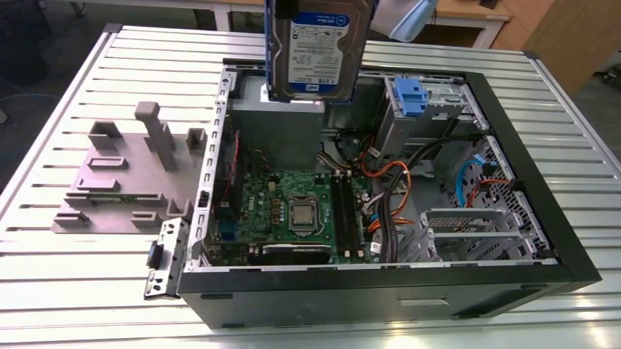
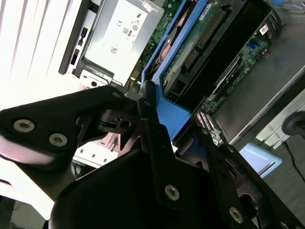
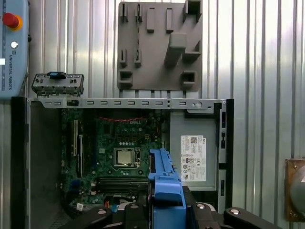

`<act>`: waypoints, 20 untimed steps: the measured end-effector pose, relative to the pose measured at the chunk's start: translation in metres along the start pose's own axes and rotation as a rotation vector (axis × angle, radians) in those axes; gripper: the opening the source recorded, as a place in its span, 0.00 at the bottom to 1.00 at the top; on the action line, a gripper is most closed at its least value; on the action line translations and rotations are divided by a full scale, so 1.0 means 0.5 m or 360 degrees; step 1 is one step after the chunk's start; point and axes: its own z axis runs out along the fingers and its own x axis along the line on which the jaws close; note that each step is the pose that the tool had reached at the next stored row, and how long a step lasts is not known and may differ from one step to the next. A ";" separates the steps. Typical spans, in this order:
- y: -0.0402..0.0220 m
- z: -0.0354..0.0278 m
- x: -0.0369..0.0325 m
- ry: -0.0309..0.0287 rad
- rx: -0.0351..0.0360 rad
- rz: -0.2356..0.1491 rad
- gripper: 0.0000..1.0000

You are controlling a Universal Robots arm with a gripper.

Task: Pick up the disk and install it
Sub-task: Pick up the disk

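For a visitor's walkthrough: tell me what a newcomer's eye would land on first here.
The disk, upright in its blue carrier, hangs above the open computer case, with the gripper shut on the carrier's end in the first wrist view. Inside the case the green motherboard lies exposed, and a grey fixture plate sits on the slatted table at the exterior view's left.

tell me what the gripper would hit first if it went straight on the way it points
The gripper is shut on the disk, pointing down into the computer case. The disk's lower edge leads and would probably touch the grey power supply box first, near its border with the motherboard; depth unclear.
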 end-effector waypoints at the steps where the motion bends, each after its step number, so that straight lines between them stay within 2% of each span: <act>1: -0.003 0.001 0.000 -0.00001 0.0000 0.0000 0.36; 4: -0.008 0.002 0.006 0.00003 0.0000 0.0000 0.36; 10: -0.018 0.008 0.026 -0.00002 0.0000 0.0000 0.36; 14: -0.036 0.011 0.029 0.00031 0.0000 0.0000 0.36; 20: -0.074 0.014 0.029 0.00106 0.0000 0.0000 0.36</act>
